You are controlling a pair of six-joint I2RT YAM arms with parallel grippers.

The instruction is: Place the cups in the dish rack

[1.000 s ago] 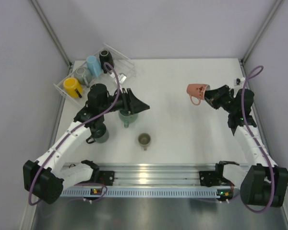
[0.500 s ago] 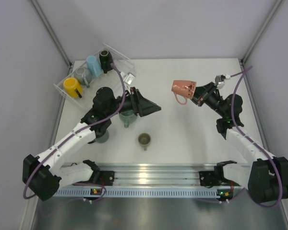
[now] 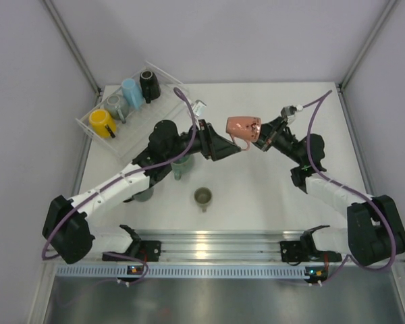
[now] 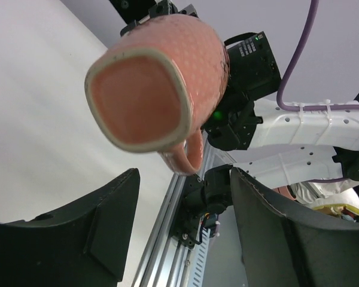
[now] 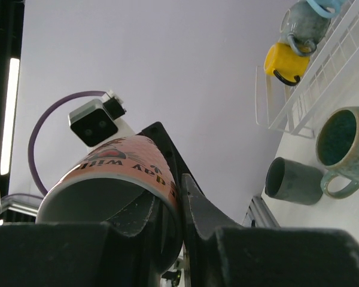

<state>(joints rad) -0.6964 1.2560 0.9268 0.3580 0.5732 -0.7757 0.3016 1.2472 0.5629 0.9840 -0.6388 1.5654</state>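
A salmon pink mug (image 3: pixel 243 127) hangs sideways in the air above mid-table. My right gripper (image 3: pixel 262 138) is shut on its rim, one finger inside and one outside, as the right wrist view (image 5: pixel 179 203) shows. My left gripper (image 3: pixel 231 146) is open and empty, its fingertips just short of the mug's base. In the left wrist view (image 4: pixel 182 221) the mug (image 4: pixel 161 78) sits ahead of the spread fingers (image 4: pixel 102 215). The clear dish rack (image 3: pixel 172 100) at the back left holds yellow (image 3: pixel 101 122), grey-blue (image 3: pixel 116 105), light blue (image 3: pixel 130 92) and black (image 3: pixel 150 84) cups.
A teal mug (image 3: pixel 179 167) and a dark green cup (image 3: pixel 143 194) stand on the table, partly under my left arm. A small olive cup (image 3: pixel 202 196) stands near the front middle. The rail with the arm bases runs along the near edge.
My right arm has carried the pink mug left toward the middle of the table. My left arm has swung right and reached its open gripper up to the mug.
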